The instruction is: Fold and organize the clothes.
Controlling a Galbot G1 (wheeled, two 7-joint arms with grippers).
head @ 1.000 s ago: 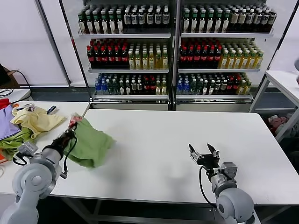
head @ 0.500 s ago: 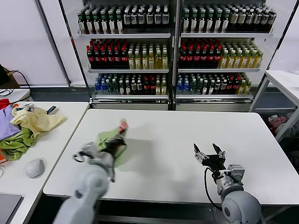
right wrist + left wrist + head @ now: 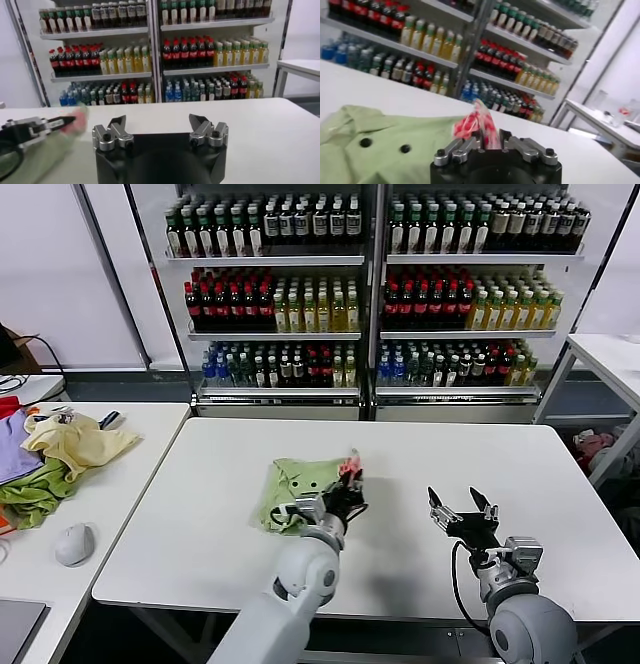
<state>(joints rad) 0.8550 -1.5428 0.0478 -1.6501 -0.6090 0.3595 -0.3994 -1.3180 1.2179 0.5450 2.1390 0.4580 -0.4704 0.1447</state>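
Note:
The light green T-shirt (image 3: 298,485) lies crumpled on the white table (image 3: 420,459), near its middle and a little left. My left gripper (image 3: 350,489) is opening at the shirt's edge with the pink, red and white print (image 3: 475,125), at the shirt's right side. In the left wrist view the shirt (image 3: 375,145) shows two dark buttons. My right gripper (image 3: 462,509) is open and empty above the table's front right part, apart from the shirt. In the right wrist view its open gripper (image 3: 157,127) faces the shelves, and the left gripper (image 3: 37,129) shows close by at the left edge.
A side table (image 3: 130,434) on the left holds a pale yellow garment (image 3: 75,442), darker green and purple cloths (image 3: 25,484) and a grey mouse (image 3: 74,543). Shelves of bottles (image 3: 370,284) stand behind. Another white table (image 3: 610,354) stands at the far right.
My left gripper has carried the green shirt from the table's left edge rightwards to near the middle. My right gripper has shifted slightly right and forward, still open.

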